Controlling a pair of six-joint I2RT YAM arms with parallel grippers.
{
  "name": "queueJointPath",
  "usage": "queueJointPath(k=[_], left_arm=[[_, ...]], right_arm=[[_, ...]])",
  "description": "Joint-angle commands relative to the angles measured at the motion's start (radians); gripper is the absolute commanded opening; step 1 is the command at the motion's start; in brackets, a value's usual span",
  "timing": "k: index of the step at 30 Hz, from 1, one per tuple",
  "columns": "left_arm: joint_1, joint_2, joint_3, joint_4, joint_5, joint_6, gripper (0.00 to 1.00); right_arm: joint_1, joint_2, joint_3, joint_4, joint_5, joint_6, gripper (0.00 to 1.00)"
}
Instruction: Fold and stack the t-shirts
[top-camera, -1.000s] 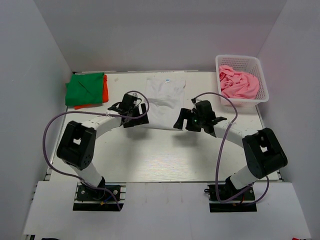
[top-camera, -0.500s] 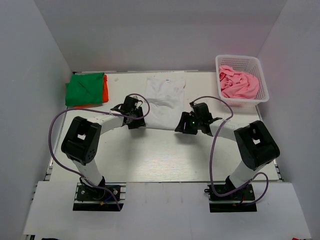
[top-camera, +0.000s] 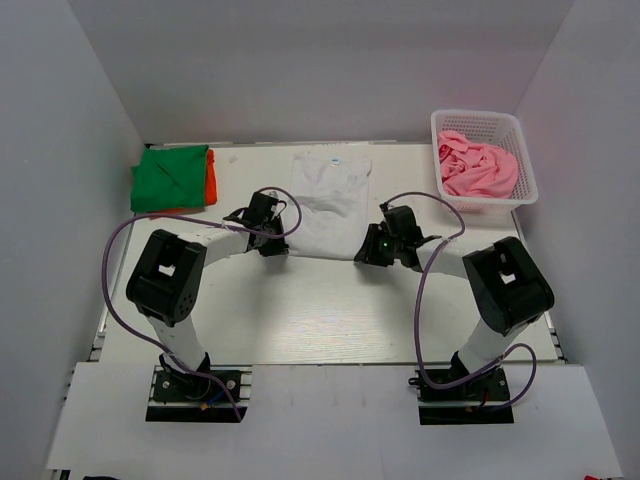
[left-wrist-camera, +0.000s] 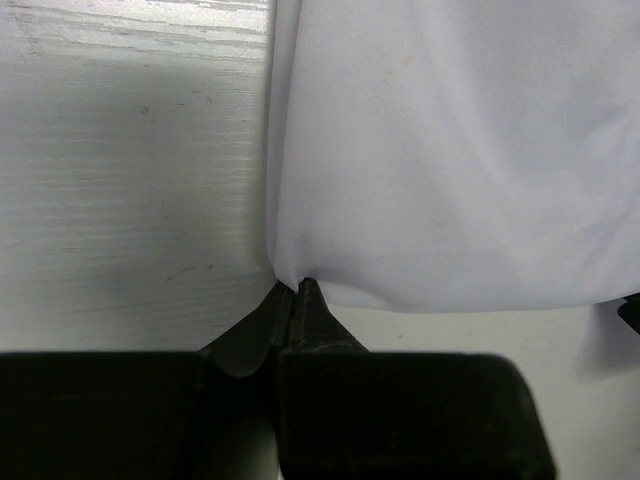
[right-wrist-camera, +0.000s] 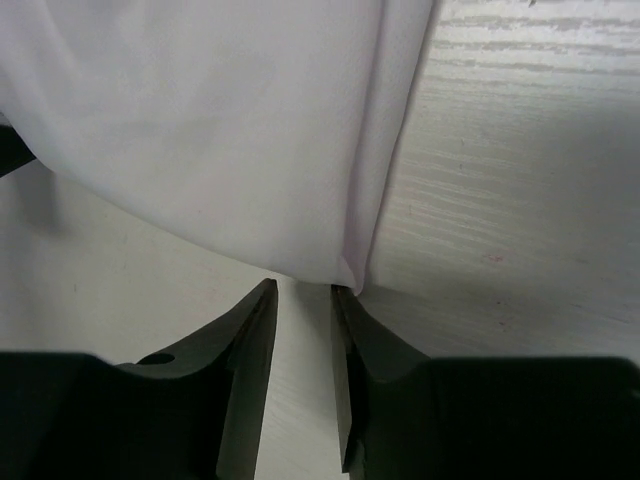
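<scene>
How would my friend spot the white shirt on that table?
Look at the far half of the table. The white shirt lies flat in the middle, between the green shirt and the basket. It is the only white one, with a small blue neck label.

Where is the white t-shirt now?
Top view: white t-shirt lies mid-table toward the far edge, between the green shirt at left and the basket at right.
</scene>
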Motion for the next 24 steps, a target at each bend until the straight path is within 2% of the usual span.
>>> queueJointPath(k=[1, 4, 8, 13, 17, 19, 20, 21, 22, 24], left_arm=[[-0.002, 0.008, 0.014, -0.009, 0.012, 0.010, 0.01], [-0.002, 0.008, 0.004, -0.020, 0.012, 0.010, 0.00], [-0.002, 0.008, -0.017, -0.008, 0.012, 0.010, 0.00], [-0.002, 0.008, -0.017, 0.002, 0.012, 0.010, 0.00], [-0.002, 0.008, -0.017, 0.002, 0.012, 0.010, 0.00], [-0.002, -0.001, -0.017, 0.002, 0.012, 0.010, 0.00], [-0.002, -0.013, -0.017, -0.008, 0.012, 0.010, 0.00], [-0.002, -0.030, -0.017, -0.018, 0.024, 0.000, 0.00], [-0.002, -0.047, -0.017, -0.030, 0.024, 0.000, 0.00], [-0.012, -0.129, -0.051, -0.031, 0.024, -0.011, 0.00]], right_arm=[[-0.002, -0.018, -0.004, -0.015, 0.077, -0.015, 0.36], [-0.008, -0.047, -0.022, -0.034, 0.123, -0.012, 0.45], [-0.010, -0.071, -0.037, -0.041, 0.166, -0.007, 0.52], [-0.008, -0.015, 0.025, -0.050, 0.136, -0.017, 0.53], [-0.002, 0.021, 0.045, -0.023, 0.070, -0.015, 0.42], [-0.005, 0.021, 0.030, 0.015, 0.024, -0.014, 0.32], [-0.008, 0.018, 0.016, 0.040, -0.011, -0.011, 0.25], [-0.005, 0.005, 0.012, 0.055, -0.019, -0.015, 0.08], [-0.005, -0.004, 0.009, 0.060, -0.031, -0.015, 0.00], [-0.003, -0.059, -0.011, 0.058, -0.071, -0.021, 0.00]])
